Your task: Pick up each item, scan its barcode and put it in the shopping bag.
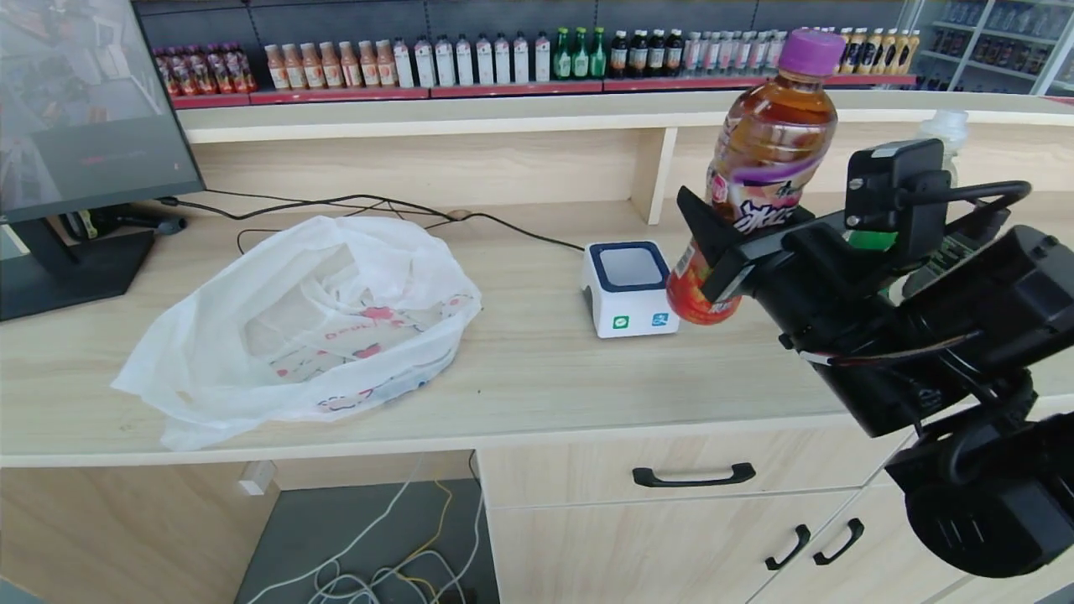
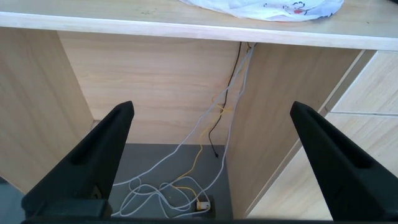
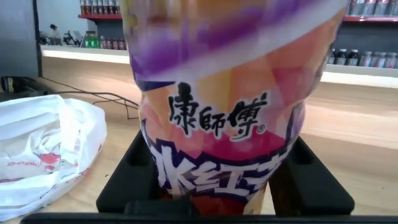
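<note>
Head view: the right gripper fingers grasp a purple-capped amber plastic drink bottle aloft, just right of the white box scanner. Likely the scanning step; its barcode must face the scanner next. The left gripper is spread, empty.

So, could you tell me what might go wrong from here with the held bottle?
The right pincer grips the tilted bottle low on its body, so it may slip or pivot. Its base hangs close to the scanner and could knock it. The shopping bag lies slumped, so the bottle might snag its rim.
</note>
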You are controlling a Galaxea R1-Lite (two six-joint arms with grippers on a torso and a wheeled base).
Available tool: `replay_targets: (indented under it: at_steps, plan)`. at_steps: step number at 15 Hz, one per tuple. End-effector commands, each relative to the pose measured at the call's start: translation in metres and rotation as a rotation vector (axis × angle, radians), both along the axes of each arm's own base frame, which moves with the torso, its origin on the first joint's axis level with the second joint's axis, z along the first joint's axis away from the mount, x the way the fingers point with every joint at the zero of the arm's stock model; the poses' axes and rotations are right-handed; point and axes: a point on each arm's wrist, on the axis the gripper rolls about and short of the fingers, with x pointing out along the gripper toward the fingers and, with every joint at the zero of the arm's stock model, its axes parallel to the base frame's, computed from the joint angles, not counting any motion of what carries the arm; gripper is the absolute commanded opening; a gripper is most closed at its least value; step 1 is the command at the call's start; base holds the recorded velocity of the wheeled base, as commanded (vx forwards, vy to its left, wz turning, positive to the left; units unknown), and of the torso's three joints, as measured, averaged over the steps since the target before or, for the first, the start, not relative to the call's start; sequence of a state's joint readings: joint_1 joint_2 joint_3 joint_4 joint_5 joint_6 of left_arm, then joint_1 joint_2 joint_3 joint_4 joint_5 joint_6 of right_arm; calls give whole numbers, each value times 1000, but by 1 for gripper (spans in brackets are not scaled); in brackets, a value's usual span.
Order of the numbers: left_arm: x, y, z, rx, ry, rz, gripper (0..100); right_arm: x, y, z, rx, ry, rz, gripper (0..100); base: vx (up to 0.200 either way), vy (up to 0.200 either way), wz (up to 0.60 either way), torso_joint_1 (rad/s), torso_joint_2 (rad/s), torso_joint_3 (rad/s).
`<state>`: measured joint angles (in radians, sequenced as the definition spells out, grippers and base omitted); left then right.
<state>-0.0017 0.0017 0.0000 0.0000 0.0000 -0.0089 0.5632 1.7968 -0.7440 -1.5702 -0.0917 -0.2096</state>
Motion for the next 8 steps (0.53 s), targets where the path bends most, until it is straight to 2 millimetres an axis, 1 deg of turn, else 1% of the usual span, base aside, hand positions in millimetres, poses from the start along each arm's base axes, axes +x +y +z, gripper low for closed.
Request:
replay_targets:
  at_steps: [1,3,4,7,8]
  plan:
    - [0,0,0,0,0,0,100,19,12,-9,-33,-6,-9,0,0,0,0,0,0,0]
    - [0,0,0,0,0,0,100,29,17,-5,-71,-48,-30,0,0,0,0,0,0,0]
    - [0,0,0,0,0,0,100,34,20,1,-110,-65,-48,0,0,0,0,0,0,0]
    - [0,0,0,0,0,0,100,48,32,11,-258,-119,-19,0,0,0,0,0,0,0]
    - [0,0,0,0,0,0,100,51,34,16,-276,-130,-22,0,0,0,0,0,0,0]
